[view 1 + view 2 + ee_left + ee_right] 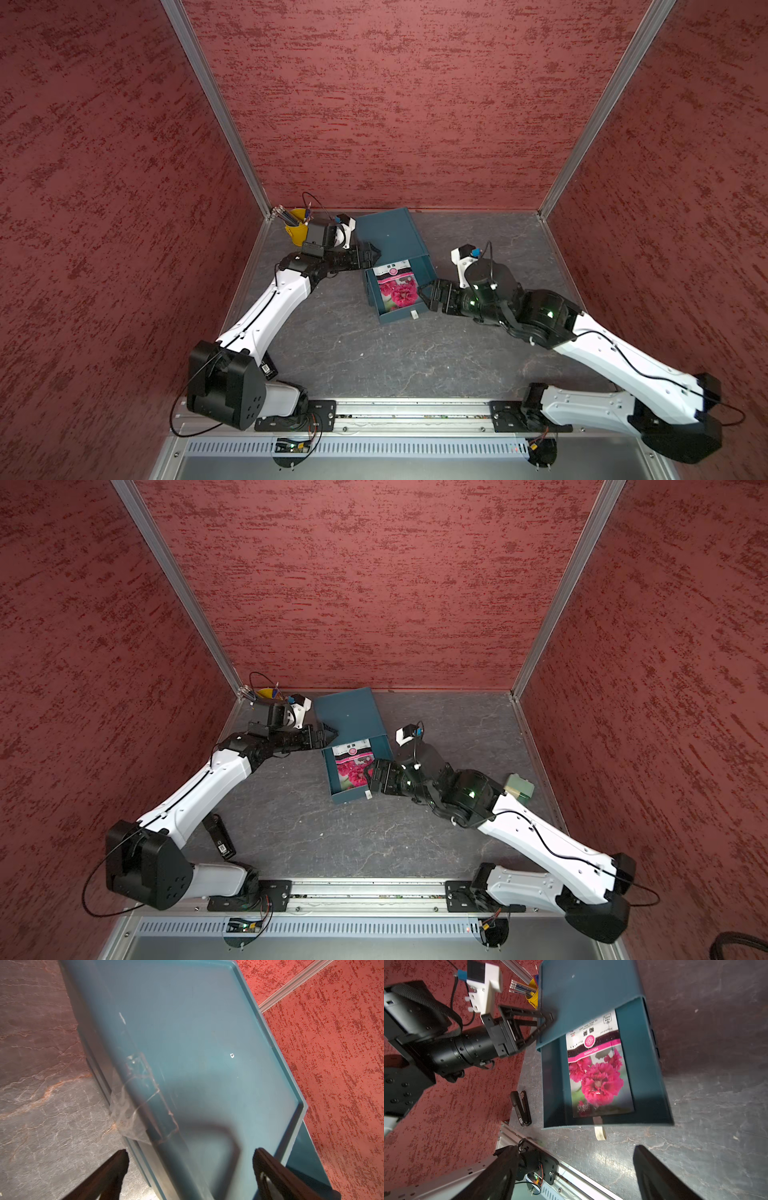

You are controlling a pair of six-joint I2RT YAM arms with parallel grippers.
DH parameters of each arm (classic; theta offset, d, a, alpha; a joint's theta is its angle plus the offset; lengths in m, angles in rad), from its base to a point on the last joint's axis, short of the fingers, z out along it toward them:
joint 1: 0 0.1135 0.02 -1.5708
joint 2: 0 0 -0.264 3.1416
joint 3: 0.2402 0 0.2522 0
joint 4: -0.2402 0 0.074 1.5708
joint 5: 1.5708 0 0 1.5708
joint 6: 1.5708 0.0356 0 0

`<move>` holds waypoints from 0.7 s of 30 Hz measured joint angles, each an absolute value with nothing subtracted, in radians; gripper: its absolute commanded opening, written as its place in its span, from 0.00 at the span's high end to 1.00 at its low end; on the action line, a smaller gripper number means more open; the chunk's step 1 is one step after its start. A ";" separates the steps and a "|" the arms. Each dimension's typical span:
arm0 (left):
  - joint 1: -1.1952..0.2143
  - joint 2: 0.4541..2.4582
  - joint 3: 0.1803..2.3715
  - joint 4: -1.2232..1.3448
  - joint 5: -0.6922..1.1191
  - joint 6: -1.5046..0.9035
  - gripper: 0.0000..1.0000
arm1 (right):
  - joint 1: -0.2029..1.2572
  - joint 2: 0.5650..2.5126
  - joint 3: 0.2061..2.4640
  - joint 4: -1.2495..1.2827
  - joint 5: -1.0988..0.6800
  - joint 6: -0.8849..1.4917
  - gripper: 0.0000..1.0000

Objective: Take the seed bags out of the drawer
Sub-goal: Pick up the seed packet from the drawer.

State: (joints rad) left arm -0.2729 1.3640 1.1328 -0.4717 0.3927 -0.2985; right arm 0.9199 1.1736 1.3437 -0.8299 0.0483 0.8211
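In both top views I am reaching both arms toward the teal case (pixel 390 235) on the far part of the tabletop (pixel 353 353). Its drawer (pixel 399 319) is standing pulled out between my left jaws and my right jaws. A seed bag (pixel 397 291) with a pink-red flower photo is lying flat inside it, just beside my right jaws. Those are hanging over the drawer's side wall, spread and gripping nothing. My left jaws are sitting at the case's edge, with a yellow cup of pencils (pixel 296 230) standing just behind them. In a top view a black stapler (pixel 220 837) is lying near the front of the tabletop beside my left arm, and a pale green box (pixel 519 789) is showing behind my right arm.

My left wrist camera is looking down on the case top (pixel 197 1043). My left jaws are standing wide apart, clamping nothing. One fingertip (pixel 119 1160) is showing over the tabletop and the other over the case top. I cannot tell whether either is touching. A scrap of clear tape (pixel 128 1120) is clinging to the case's edge ahead of them.

My right wrist camera is showing my right jaws gaping, with nothing lying between the fingers (pixel 652 1169). Ahead of them the drawer (pixel 648 1068) is lying open. The seed bag (pixel 598 1076) is covering most of its floor, with its far end tucked under the case. A white pull tab (pixel 600 1133) is sticking out of the drawer front toward my jaws.
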 measured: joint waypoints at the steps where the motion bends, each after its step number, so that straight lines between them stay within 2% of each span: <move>1: -0.273 1.363 1.131 -0.471 0.393 -0.299 0.03 | 0.901 1.208 1.389 -0.859 0.028 0.795 0.10; 9: -0.273 1.359 1.121 -0.471 0.405 -0.299 0.03 | 0.800 1.464 1.613 -1.058 -0.117 0.608 0.11; 21: -0.273 1.359 1.116 -0.471 0.414 -0.298 0.03 | 0.770 1.682 1.755 -1.162 -0.146 0.474 0.17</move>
